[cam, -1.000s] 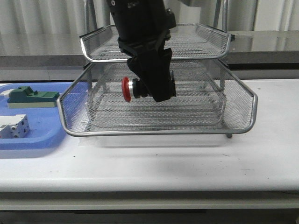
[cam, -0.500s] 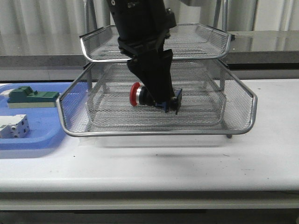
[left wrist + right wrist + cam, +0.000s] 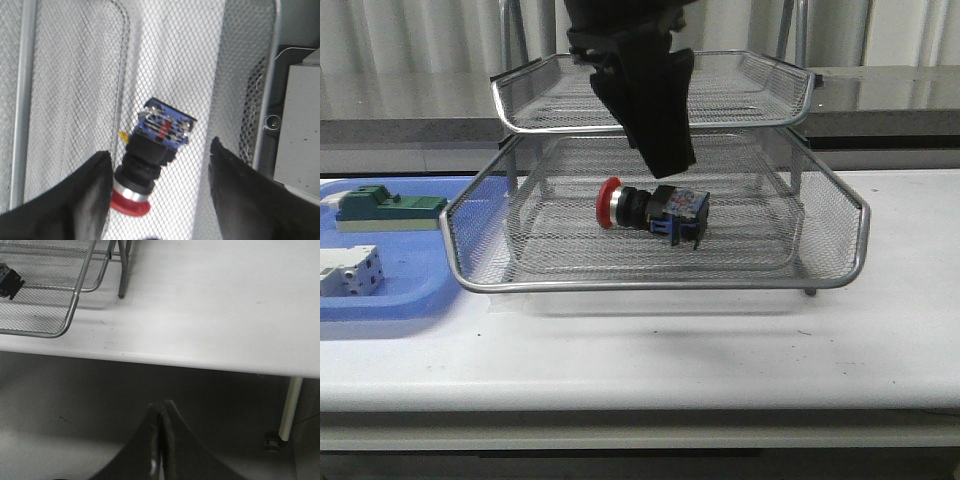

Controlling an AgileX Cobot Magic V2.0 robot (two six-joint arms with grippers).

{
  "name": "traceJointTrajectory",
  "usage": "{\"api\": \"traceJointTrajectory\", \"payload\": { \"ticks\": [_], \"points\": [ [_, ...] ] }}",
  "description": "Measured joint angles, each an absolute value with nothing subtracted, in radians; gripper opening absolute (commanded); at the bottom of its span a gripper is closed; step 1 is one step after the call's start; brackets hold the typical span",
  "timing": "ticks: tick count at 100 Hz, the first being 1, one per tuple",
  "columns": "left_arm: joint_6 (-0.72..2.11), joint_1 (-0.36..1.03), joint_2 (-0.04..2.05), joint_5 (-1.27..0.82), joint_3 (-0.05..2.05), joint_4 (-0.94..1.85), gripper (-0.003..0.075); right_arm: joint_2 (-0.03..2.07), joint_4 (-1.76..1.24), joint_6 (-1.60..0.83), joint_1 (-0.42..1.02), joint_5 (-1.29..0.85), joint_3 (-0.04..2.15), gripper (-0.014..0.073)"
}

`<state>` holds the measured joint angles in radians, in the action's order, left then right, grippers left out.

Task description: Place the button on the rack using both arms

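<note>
Two pincers are yours to read here. Your left pincer [image 3: 157, 192] hangs with its dark fingers [image 3: 90, 195] spread wide and nothing between them touching either pad; in the front view it [image 3: 665, 160] sits above the small push-button with red mushroom cap, black body and blue rear block [image 3: 650, 210], clear of it. That button [image 3: 150, 155] lies on its side on the mesh floor of the pulled-out middle tier of the large silver wire-mesh rack with chrome rims [image 3: 660, 285], red cap toward the robot's left, blue block toward its right. It rests near the middle of the tier, well apart from the side walls. The upper tier sits above and behind it.

Your right pincer [image 3: 161, 440] is pressed closed, its two fingers meeting with nothing held, and it hovers off the front edge of the white tabletop [image 3: 225, 305], well apart from the rack, whose corner [image 3: 65, 325] shows in its view.

To the rack's left on the tabletop you see a flat blue plastic tray [image 3: 410, 290]. It carries a green rectangular block [image 3: 390, 208] and a white-grey terminal block [image 3: 350, 272], the two lying apart from each other.
</note>
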<state>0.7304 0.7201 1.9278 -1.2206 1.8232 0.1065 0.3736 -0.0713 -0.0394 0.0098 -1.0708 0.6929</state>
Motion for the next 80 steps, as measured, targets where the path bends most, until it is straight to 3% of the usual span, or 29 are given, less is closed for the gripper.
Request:
{"api": "traceJointTrajectory", "payload": {
  "ticks": [45, 80],
  "points": [
    [0.576, 0.549, 1.752, -1.244, 1.808, 0.107, 0.041, 0.374, -0.071, -0.039, 0.01, -1.071, 0.693, -0.0069],
    [0.511, 0.302, 1.527, -1.247, 1.547, 0.105, 0.0409, 0.374, -0.071, -0.039, 0.01, -1.071, 0.693, -0.0069]
  ]
}}
